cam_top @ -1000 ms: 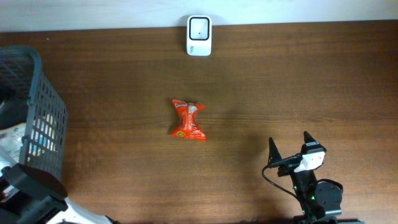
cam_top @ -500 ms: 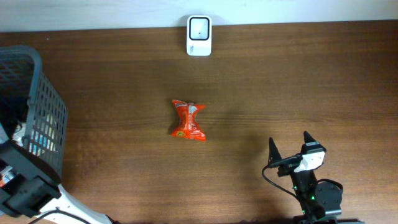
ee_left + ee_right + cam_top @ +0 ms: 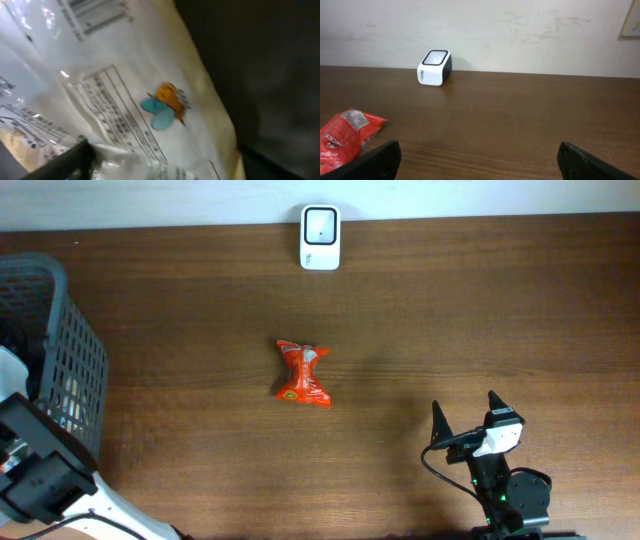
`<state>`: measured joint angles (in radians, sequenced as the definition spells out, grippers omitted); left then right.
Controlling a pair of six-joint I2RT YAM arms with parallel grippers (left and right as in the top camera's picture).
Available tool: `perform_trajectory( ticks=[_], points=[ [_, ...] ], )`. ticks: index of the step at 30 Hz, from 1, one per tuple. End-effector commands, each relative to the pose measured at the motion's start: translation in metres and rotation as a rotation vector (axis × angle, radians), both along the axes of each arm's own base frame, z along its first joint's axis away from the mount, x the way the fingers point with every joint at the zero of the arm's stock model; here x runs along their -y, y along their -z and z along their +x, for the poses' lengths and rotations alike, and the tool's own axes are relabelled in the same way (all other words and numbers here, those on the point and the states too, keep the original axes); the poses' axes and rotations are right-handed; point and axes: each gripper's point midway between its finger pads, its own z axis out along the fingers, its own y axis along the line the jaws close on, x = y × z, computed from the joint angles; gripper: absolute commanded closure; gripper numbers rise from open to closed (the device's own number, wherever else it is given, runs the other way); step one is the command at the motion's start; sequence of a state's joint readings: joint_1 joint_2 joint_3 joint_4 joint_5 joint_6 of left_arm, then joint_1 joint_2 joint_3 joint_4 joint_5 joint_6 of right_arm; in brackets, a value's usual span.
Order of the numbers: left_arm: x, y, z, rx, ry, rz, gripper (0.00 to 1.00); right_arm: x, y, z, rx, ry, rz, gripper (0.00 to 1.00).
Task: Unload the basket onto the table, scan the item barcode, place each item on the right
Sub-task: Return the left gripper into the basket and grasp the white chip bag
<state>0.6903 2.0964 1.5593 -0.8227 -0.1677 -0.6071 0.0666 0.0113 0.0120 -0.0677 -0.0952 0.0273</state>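
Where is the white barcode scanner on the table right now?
In the overhead view the white barcode scanner stands at the far table edge, near its middle, beyond the red snack packet, well apart from it.

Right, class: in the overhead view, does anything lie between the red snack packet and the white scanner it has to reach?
Nothing visible does. Only bare wood shows between the red snack packet and the white scanner at the far edge. The basket stands far left and the open right gripper near right, both off that path.

Wood table (image 3: pixel 450 330): red packet (image 3: pixel 303 373), white box (image 3: pixel 320 238) (scanner?), grey basket (image 3: pixel 70 370).
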Motion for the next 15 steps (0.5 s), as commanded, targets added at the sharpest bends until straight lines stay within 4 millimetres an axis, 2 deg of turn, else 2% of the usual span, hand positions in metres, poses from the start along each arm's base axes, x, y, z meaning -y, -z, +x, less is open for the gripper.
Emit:
perform_trajectory(
  ticks=[1,2,5,7,9,11,13,14,15],
  points=[
    [0.028,0.064,-0.013,-0.066,0.039,-0.174,0.63,-0.001,0.004,0.0,-0.009,-0.003,0.01,0.01],
    [0.028,0.056,-0.01,-0.066,0.073,-0.172,0.74,-0.001,0.003,0.0,-0.009,-0.003,0.009,0.01],
    [0.023,0.032,-0.005,-0.05,0.097,-0.154,0.98,-0.001,0.003,0.0,-0.009,-0.003,0.01,0.01],
    [0.017,0.001,0.002,-0.019,0.099,-0.126,1.0,-0.001,0.003,0.0,-0.009,-0.003,0.01,0.01],
    [0.013,-0.047,0.012,0.036,0.108,-0.084,1.0,-0.001,0.003,0.0,-0.009,-0.003,0.009,0.01],
    [0.011,-0.103,0.018,0.101,0.131,-0.024,1.0,-0.001,0.003,0.0,-0.009,-0.003,0.009,0.01],
    [0.015,-0.171,0.021,0.203,0.173,0.053,1.0,-0.001,0.003,0.0,-0.009,-0.003,0.01,0.01],
    [0.019,-0.197,0.019,0.249,0.179,0.082,1.0,-0.001,0.003,0.0,-0.009,-0.003,0.01,0.01],
    [0.026,-0.233,0.014,0.315,0.187,0.132,1.0,-0.001,0.004,0.0,-0.009,-0.003,0.01,0.01]
  ],
)
